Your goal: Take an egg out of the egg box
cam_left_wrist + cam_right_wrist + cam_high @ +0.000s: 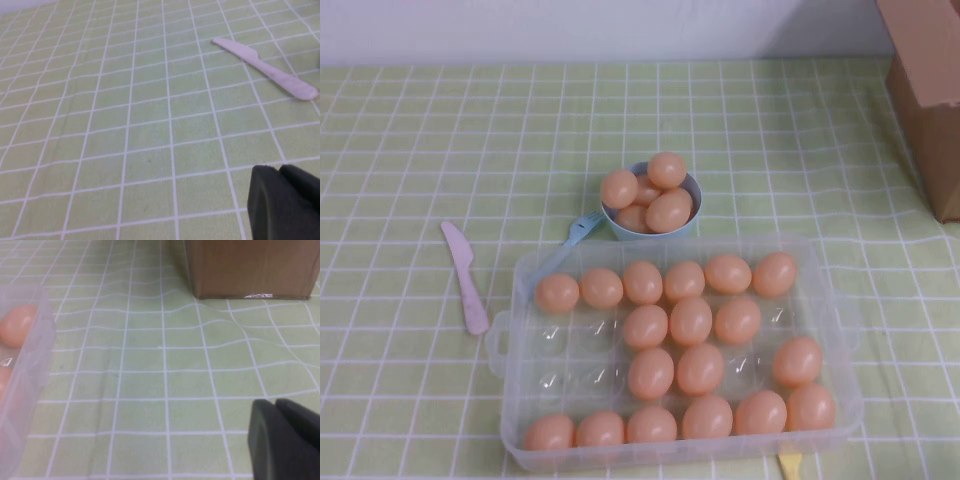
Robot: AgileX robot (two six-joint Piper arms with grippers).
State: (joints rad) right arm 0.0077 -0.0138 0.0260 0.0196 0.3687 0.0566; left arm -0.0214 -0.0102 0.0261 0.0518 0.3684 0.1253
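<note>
The clear plastic egg box (516, 272) lies at the near middle of the green checked cloth. It holds several peach-orange eggs (691, 320), and some cups on its left side are bare. Neither arm shows in the high view. My left gripper (277, 170) is shut and empty, low over bare cloth to the left of the box, near the pink knife. My right gripper (275, 402) is shut and empty over the cloth to the right of the egg box (35, 340), where one egg (17, 325) shows through the wall.
A light-blue bowl (692, 214) heaped with more eggs stands just behind the box, with a blue utensil handle (582, 228) beside it. A pink plastic knife (465, 277) lies left of the box, also in the left wrist view (265, 70). A brown cardboard box (930, 100) stands far right, also seen from the right wrist (250, 265).
</note>
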